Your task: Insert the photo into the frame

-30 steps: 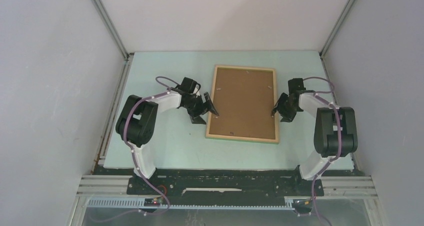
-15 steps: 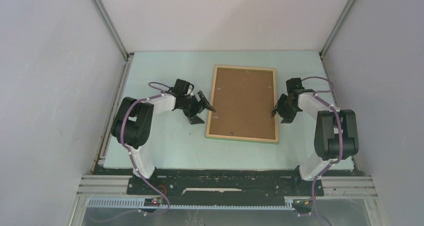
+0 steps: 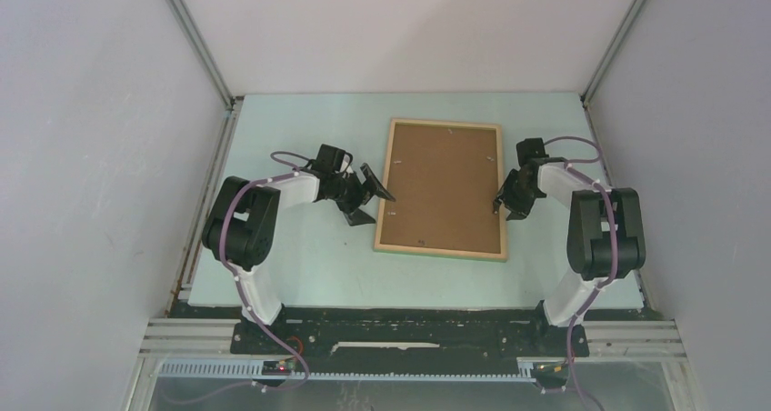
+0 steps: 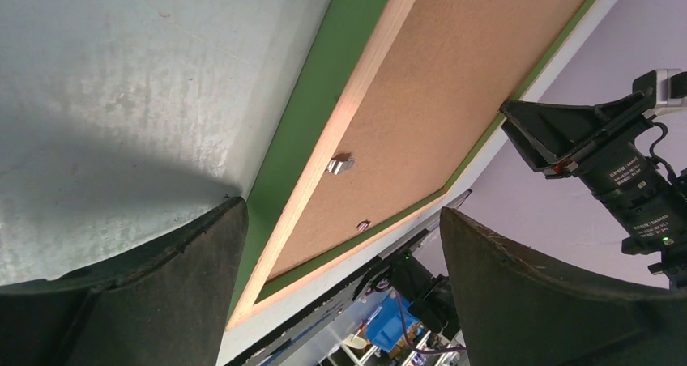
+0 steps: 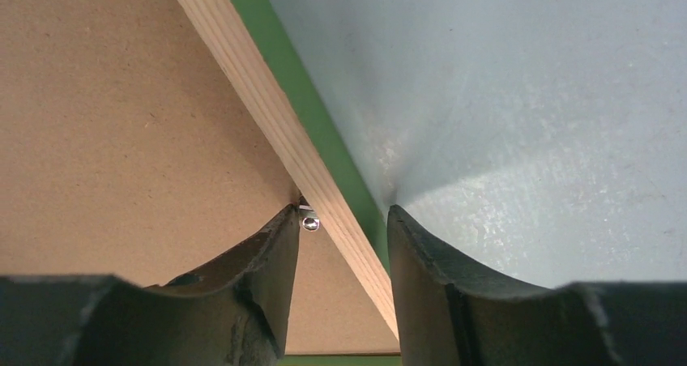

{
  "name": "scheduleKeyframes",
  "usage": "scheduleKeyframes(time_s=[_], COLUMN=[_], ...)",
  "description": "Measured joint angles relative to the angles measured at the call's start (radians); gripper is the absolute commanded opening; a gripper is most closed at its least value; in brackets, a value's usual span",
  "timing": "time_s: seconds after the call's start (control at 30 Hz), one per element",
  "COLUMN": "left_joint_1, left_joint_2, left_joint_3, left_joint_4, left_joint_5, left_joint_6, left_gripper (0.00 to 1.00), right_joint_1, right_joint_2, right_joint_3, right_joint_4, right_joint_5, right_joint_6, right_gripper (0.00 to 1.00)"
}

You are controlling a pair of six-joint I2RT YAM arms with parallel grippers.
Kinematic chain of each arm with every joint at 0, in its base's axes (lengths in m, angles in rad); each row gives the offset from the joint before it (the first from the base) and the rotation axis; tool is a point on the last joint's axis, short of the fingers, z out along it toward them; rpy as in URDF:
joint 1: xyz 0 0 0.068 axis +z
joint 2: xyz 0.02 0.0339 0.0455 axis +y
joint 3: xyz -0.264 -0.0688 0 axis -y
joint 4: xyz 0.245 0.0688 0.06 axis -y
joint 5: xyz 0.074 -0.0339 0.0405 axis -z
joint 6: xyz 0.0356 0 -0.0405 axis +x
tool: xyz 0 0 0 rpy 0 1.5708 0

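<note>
**While claws flank it, frame lies back-up on table**

Where the thin wood frame [image 3: 440, 251] rests flat, its pale grained rim faces up and a green edge shows beneath. Inside it sits the photo [image 3: 443, 184], only its matte brown fibreboard back showing, with small metal tabs [image 4: 341, 165] at the rim. Astride the frame's left rail, the left claw [image 3: 377, 207] gapes wide. Its right rail is pinched by the right claw [image 3: 500, 204], narrow, one finger on the board side, one on the table side. The table [image 3: 300, 256] is smooth pale mint, boxed by plain white walls [image 3: 91, 156] with aluminium corner posts [image 3: 195, 43].
</note>
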Motion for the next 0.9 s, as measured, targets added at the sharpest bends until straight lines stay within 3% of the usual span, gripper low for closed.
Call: scheduleKeyframes(time_s=[0.07, 0.47, 0.77, 0.87, 0.9], left_joint_1=[0.0, 0.0, 0.0, 0.001, 0.001], left_joint_2=[0.0, 0.0, 0.0, 0.0, 0.0], left_joint_3=[0.0, 0.0, 0.0, 0.0, 0.0], left_joint_4=[0.003, 0.005, 0.005, 0.006, 0.007], left_joint_5=[0.0, 0.005, 0.006, 0.006, 0.006], left_joint_6=[-0.003, -0.004, -0.004, -0.005, -0.006], left_gripper=[0.94, 0.95, 0.97, 0.97, 0.97], right_joint_1=[0.002, 0.003, -0.034, -0.038, -0.037], right_joint_2=[0.005, 0.008, -0.036, -0.079, -0.087], right_joint_3=[0.006, 0.014, -0.05, -0.092, -0.095], right_joint_4=[-0.001, -0.001, 0.056, 0.063, 0.059], right_joint_5=[-0.003, -0.003, -0.061, -0.063, -0.062], right_joint_6=[0.002, -0.009, 0.028, 0.049, 0.053], right_gripper=[0.47, 0.0, 0.0, 0.37, 0.43])
